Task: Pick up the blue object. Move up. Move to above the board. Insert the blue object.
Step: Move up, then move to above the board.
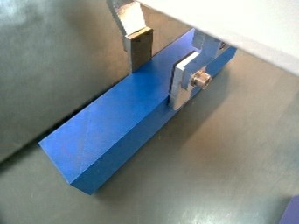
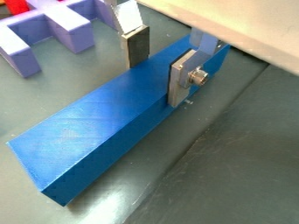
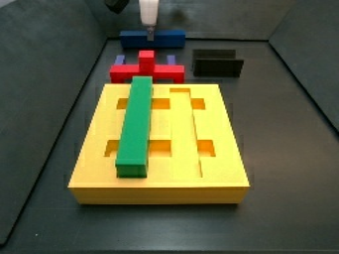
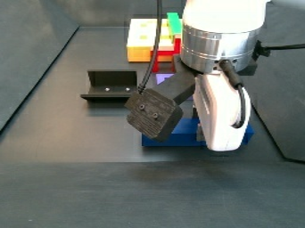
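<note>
blue object [image 4: 179, 132]: mostly hidden behind the arm in a side view
gripper [image 1: 162, 59]: upper part cut off in both wrist views
board [image 4: 145, 40]: partly blocked by the arm

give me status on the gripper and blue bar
Gripper down, fingers straddling blue bar, clamped. Bar flat on floor. Board holds green bar.

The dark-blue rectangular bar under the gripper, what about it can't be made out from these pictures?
- Dark-blue rectangular bar: far end hidden behind the gripper body in both wrist views.
- In a side view the arm covers most of the bar.
- Whether the pads touch it: yes, they do.
</note>
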